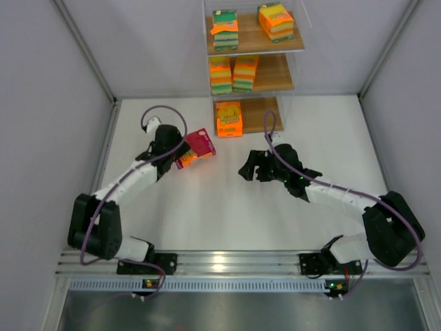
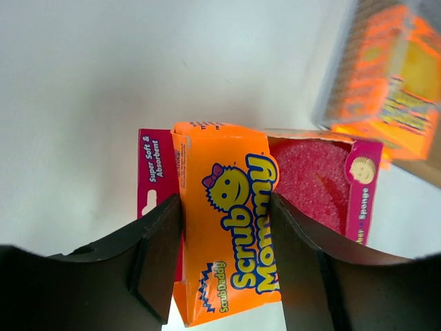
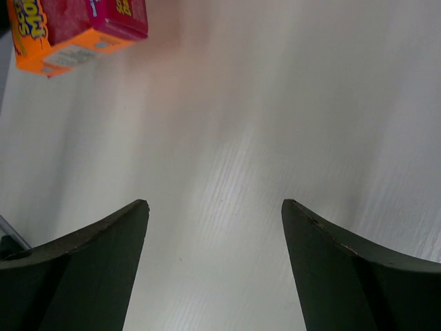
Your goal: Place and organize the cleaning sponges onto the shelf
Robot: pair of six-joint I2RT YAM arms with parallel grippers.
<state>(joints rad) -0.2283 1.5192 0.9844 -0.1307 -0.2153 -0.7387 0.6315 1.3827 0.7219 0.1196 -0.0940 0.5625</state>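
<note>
In the overhead view the left claw (image 1: 180,153) sits left of centre, its two fingers (image 2: 162,241) closed against the two sides of the pink pack (image 1: 196,148), so it has hold of that sponge; the left wrist view shows the left claw (image 2: 224,207) pinching the pack's orange "Scrub Mommy" panel between the fingers, with the pink face (image 2: 313,172) behind it; the pack hangs above the table (image 1: 227,207); seen from above, its long axis runs on a slant from lower left to upper right, pink face up, orange edge toward the lower left, and the upper-right end points toward the foot of the shelf (image 1: 289,43); the pack is near the shelf but not on it; at top centre the shelf holds five sponges: two stacks on the top board (image 1: 225,29) (image 1: 275,22), two packs standing side by side on the middle board (image 1: 220,74) (image 1: 245,72), and one orange pack (image 1: 229,118) on the bottom board, which shows blurred at the upper right of the left wrist view (image 2: 386,76); right of centre the right claw (image 1: 249,167) is spread wide over bare table with nothing between its fingers (image 3: 215,203); the pink pack (image 3: 76,27) lies at the upper left of its wrist view, well apart from it.
</note>
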